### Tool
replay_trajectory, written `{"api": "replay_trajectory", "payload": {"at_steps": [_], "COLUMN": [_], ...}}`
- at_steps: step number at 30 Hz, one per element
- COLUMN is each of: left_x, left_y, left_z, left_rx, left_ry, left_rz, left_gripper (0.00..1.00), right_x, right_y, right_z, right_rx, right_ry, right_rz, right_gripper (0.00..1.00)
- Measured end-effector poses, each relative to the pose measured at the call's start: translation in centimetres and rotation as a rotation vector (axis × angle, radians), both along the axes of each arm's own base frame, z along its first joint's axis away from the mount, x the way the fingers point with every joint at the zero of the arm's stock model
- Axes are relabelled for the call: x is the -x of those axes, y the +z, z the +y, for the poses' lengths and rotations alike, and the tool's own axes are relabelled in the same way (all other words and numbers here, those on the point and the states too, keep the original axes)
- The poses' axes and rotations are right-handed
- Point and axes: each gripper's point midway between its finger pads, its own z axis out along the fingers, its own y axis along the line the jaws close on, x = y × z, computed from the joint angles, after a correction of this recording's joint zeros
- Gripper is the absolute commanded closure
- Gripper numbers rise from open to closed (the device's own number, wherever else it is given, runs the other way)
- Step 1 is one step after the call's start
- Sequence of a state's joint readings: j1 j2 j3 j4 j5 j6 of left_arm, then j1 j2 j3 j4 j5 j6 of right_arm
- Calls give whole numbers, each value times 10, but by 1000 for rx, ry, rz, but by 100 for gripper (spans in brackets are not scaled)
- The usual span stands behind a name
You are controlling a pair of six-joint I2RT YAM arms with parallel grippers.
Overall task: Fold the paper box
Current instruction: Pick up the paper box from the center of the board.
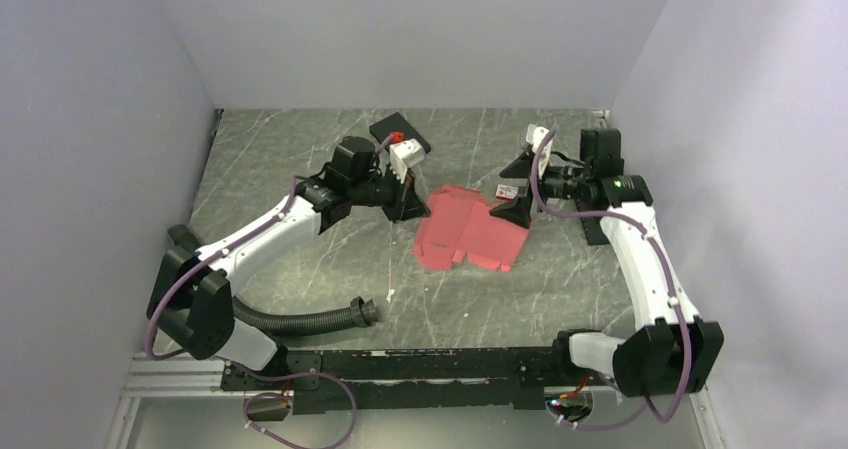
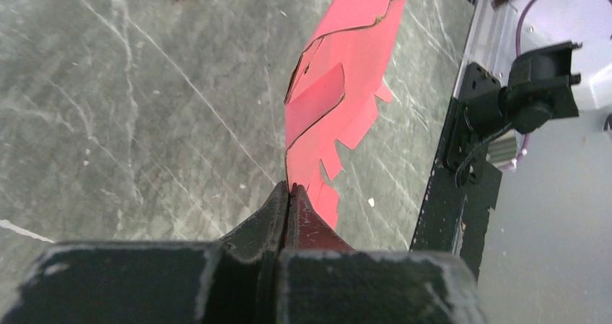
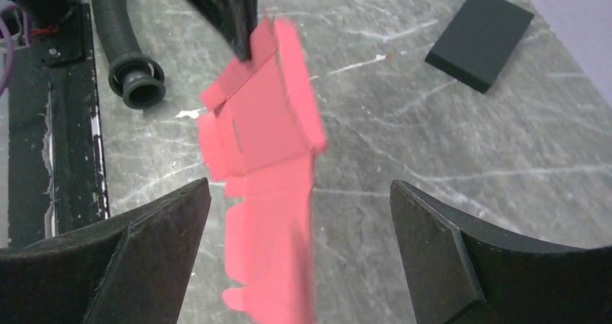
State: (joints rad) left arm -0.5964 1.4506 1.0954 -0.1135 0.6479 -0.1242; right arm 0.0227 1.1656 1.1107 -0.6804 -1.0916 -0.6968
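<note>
The paper box (image 1: 465,231) is an unfolded pinkish-red die-cut sheet with flaps, near the middle of the grey marbled tabletop (image 1: 300,169), between the two arms. The left hand (image 1: 408,207) is pinched closed on the sheet's left edge. In the left wrist view its two dark fingers (image 2: 267,216) meet with the thin cardboard (image 2: 339,86) clamped between them, and the sheet runs away from the fingertips almost edge-on. The gripped side looks raised off the tabletop. I cannot tell whether the rest of the sheet rests flat.

The right hand (image 1: 518,207) is at the sheet's far right corner with its fingers spread wide and nothing between them gripped. From its own wrist camera the two black fingers (image 3: 155,252) stand well apart at either side of the view. The sheet (image 3: 267,136) lies below and between them, with the left hand's fingertips (image 3: 234,21) holding its opposite edge. Whether the right fingers touch the cardboard is not clear.

A tiny red-and-white carton (image 1: 507,191) lies just beside the right hand, by the sheet's far right edge. A flat black box (image 1: 385,127) lies farther back, beyond the left hand. A black corrugated hose (image 1: 300,319) curves along the near part of the tabletop, left of centre and well apart from the sheet.
</note>
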Motion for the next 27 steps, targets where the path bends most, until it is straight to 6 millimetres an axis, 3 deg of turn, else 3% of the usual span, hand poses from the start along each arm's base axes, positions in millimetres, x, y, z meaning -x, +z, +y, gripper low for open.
{"api": "replay_trajectory", "payload": {"at_steps": [4, 11, 16, 22, 27], "left_x": [11, 24, 26, 24, 24], "left_y": [-8, -20, -27, -40, -45], "left_z": [-6, -10, -10, -12, -12], "left_rx": [-52, -101, -115, -134, -140], "left_ry": [-53, -100, -105, -102, -98], "left_rz": [43, 92, 114, 151, 167], "left_gripper": [100, 100, 100, 100, 100], "right_x": [-18, -15, -14, -4, -6], "right_y": [6, -25, -35, -56, -59], "right_z": [17, 53, 56, 64, 63], "right_rx": [18, 95, 123, 168, 191], "right_ry": [58, 153, 148, 170, 153], "right_rz": [15, 80, 77, 85, 52], "right_gripper": [4, 18, 33, 59, 77]}}
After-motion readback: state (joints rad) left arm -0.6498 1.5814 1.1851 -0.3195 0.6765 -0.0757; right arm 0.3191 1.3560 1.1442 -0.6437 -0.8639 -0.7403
